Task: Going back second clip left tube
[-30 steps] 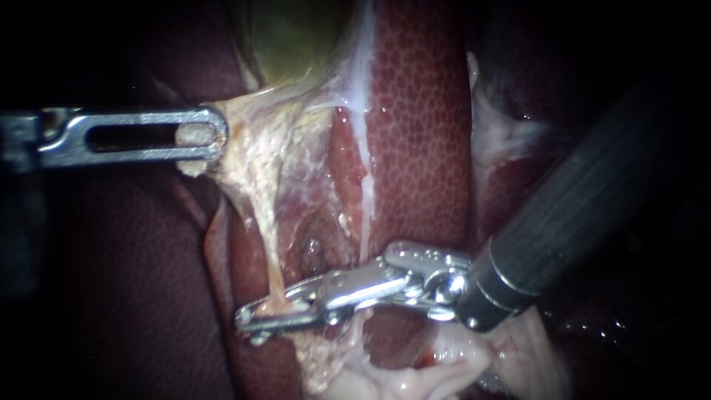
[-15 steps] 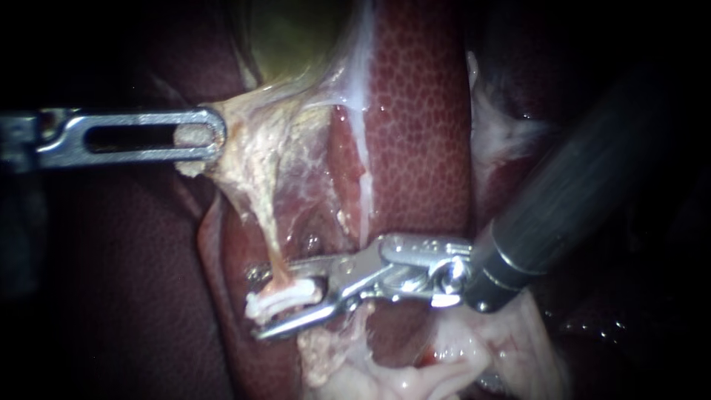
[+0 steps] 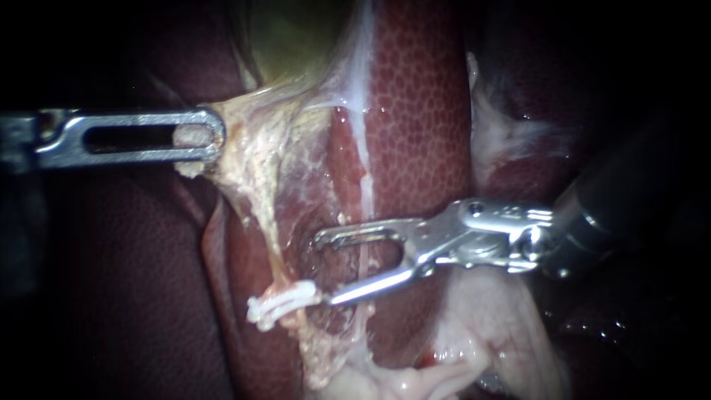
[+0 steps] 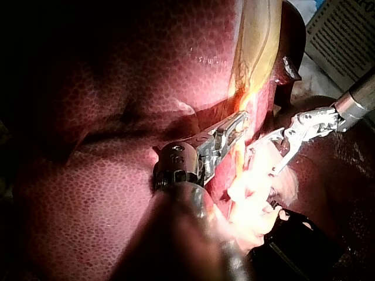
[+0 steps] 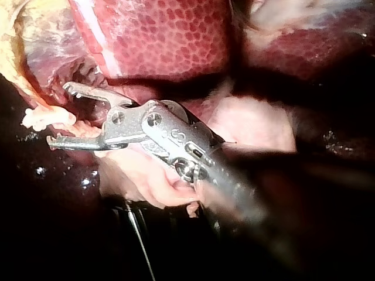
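**A:** Where is the clip?

**B:** The white clip sits across the left tube, low on that thin pale strand and closed around it.

**A:** And the right instrument?

**B:** In the endoscope view the right instrument is just to the right of the clip. Its jaws stand spread apart with nothing gripped. The lower jaw's tip lies just beside the clip's near end, and I cannot tell whether they touch. The upper jaw's tip lies above and to the right of the clip.

**A:** The left instrument?

**B:** The left instrument is well above the clip and to its left. Its jaws are clamped onto the pale tissue, from which the tube runs down to the clip. A bit of that tissue shows through the jaw's slot.

**A:** What surrounds it?

**B:** The mottled red liver rises to the right of the clip. The greenish gallbladder lies far above it.
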Controlling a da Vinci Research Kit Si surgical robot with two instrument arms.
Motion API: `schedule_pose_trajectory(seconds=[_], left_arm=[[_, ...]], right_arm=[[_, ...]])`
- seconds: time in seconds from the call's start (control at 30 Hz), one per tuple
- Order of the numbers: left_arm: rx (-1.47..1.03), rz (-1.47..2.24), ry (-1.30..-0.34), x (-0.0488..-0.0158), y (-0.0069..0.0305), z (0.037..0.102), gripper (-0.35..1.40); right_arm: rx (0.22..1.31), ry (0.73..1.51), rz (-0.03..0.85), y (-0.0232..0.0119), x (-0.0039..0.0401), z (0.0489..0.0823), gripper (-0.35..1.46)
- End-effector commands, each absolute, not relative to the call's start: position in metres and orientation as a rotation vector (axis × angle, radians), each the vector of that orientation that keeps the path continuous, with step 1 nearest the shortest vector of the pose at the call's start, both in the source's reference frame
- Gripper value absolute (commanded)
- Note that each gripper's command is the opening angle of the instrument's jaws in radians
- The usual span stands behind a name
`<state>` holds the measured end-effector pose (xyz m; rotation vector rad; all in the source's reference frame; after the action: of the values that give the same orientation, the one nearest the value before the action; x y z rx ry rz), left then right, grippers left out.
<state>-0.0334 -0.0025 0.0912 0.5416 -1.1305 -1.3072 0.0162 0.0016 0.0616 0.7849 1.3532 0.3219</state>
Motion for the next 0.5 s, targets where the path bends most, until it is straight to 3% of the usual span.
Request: schedule_pose_trajectory(seconds=[0.03, 0.5], left_arm=[[0.542, -1.307, -1.131, -0.0334, -0.0025, 0.0912, -0.35], [0.541, -1.307, -1.131, -0.0336, -0.0025, 0.0914, -0.35]], right_arm=[[0.779, 1.354, 0.322, 0.0019, 0.0153, 0.061, 0.6], [0.709, 1.369, 0.302, 0.0055, 0.0079, 0.0544, 0.6]])
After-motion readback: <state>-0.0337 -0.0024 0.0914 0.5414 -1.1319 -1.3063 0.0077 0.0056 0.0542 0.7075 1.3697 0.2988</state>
